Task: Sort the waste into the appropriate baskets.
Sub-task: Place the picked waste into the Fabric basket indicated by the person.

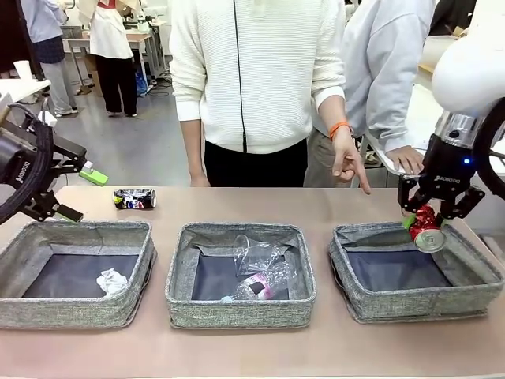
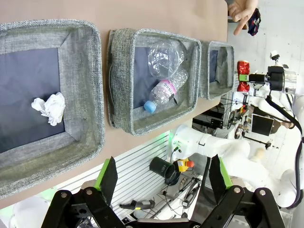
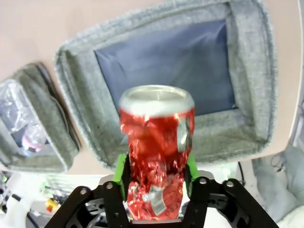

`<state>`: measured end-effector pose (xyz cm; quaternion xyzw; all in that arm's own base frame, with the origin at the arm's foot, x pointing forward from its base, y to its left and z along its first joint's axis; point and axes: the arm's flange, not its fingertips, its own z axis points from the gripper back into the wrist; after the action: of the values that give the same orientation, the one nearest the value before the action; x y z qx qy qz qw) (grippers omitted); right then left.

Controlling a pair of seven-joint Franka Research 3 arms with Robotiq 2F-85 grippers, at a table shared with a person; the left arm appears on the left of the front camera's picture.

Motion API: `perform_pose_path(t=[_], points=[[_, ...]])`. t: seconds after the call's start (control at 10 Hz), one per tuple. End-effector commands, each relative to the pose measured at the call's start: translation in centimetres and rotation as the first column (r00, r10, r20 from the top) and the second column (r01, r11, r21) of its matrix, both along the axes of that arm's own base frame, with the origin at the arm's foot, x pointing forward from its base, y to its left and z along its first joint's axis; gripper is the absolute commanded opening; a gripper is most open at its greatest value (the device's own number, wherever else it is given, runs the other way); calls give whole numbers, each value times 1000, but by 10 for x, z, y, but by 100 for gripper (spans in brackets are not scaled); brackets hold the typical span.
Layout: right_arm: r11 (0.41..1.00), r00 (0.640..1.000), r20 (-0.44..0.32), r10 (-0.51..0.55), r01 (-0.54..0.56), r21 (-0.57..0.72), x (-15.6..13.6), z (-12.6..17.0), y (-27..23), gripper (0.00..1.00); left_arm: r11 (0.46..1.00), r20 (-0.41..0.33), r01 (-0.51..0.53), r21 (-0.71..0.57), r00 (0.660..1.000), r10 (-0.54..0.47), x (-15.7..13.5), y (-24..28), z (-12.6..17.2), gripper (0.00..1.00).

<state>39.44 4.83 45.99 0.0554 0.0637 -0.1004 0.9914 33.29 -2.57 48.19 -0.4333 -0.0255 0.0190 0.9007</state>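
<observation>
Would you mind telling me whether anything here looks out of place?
One thing: a crushed dark blue can lies on the table behind the left basket, outside every basket, while the other waste is binned or gripped.

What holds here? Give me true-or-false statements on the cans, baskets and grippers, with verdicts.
1. The right gripper holds the crushed red can over the right basket. True.
2. The crushed dark blue can lies in the left basket. False: it lies on the table behind it.
3. The white paper wad lies in the left basket. True.
4. The left gripper grips the plastic bottle. False: it is open; the bottle lies in the middle basket.
</observation>
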Motion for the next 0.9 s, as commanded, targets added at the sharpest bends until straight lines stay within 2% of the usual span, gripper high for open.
perform_pose_path(t=[0.0,0.5,0.6,0.7,0.8], points=[[1000,999,35,16,-16,-9,-3,-3,-7,100,1000,13,20,3,1000,-20,-1,4,0,100],[1000,999,47,18,-18,8,-4,2,-6,100,1000,13,20,3,1000,-20,-1,4,0,100],[993,996,59,69,-75,91,-7,10,-4,100,1000,13,20,3,1000,-20,-1,4,0,100],[893,956,138,260,-292,341,-14,23,-3,100,1000,13,20,3,1000,-20,-1,4,0,100],[689,897,263,356,-442,574,-15,32,-5,100,1000,13,20,3,1000,-20,-1,4,0,100]])
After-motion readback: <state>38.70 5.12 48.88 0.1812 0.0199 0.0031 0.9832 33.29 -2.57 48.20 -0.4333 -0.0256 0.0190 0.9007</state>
